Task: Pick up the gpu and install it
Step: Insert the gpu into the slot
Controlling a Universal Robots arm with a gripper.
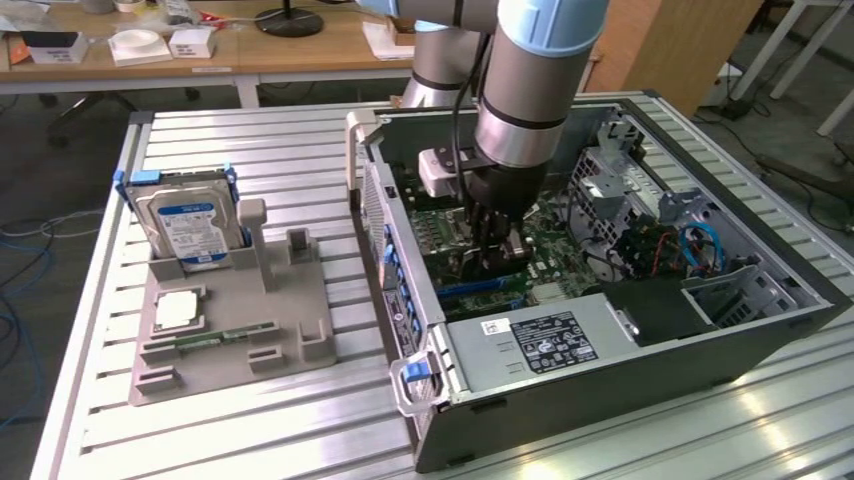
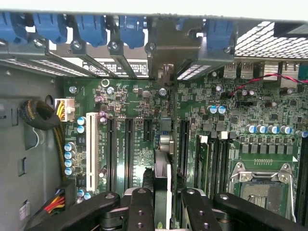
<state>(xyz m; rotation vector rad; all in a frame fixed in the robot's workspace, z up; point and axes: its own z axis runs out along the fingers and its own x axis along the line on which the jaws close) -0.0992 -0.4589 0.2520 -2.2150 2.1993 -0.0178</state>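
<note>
Your gripper [image 1: 498, 243] is down inside the open computer case [image 1: 747, 320], fingers pinching the gpu [image 2: 162, 180] edge-on just above the motherboard [image 2: 139, 103]. The card stands between expansion slots [image 2: 129, 144], with blue retention clips [image 2: 91, 26] at the case's rear wall. On the exterior view's left, the hard drive [image 1: 187, 225] stands upright in the grey holder tray [image 1: 234, 340].

Exterior view: high, oblique, set back, facing the open computer case [image 1: 601, 330] | Wrist view: close, looking straight onto the motherboard [image 2: 139, 125] | Shared: motherboard [image 1: 561, 250] inside case.
</note>
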